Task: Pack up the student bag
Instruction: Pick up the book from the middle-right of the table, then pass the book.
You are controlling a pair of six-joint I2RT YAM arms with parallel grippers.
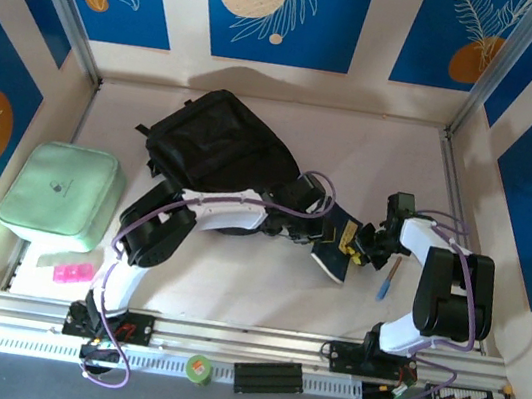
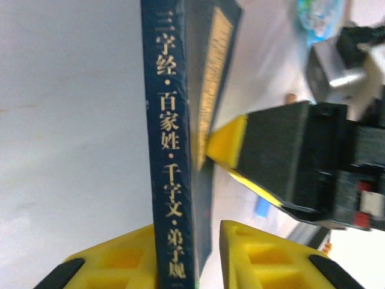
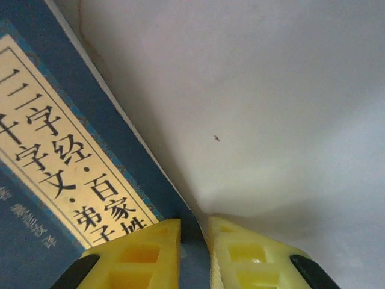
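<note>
While the left hand [image 2: 186, 256] has its yellow fingers [image 2: 120, 262] drawn in to a narrow gap, a dark blue book [image 2: 171, 150] stands on edge between them. Its spine, printed with gold Chinese characters, lies against one pad, and the other pad sits just beside the opposite cover, so this hand is closing on the book by one end. The right hand [image 3: 194, 253] comes in from the right and is nearly shut as well. Its two yellow pads pinch a corner of the same book, and the cream title panel on the cover runs away from them to the left in the right wrist view. From the left wrist camera, one yellow fingertip [image 2: 227, 139] of the right hand touches the edge of the cover partway along the book. In the overhead view the book hangs tilted between the two hands, a little right of the middle of the pale surface [image 1: 260, 300]. The student bag [image 1: 210, 140] lies flat just left of and beyond the book, in the far middle of the surface, and the left arm stretches across its near edge. A mint-green pouch [image 1: 63, 188] rests at the left side, apart from the bag, with a small pink object [image 1: 72, 273] on its near side. A blue pen [image 1: 388, 278] lies on the surface just near of the right hand. A green roll [image 1: 199, 369] sits by the rail along the near edge.
</note>
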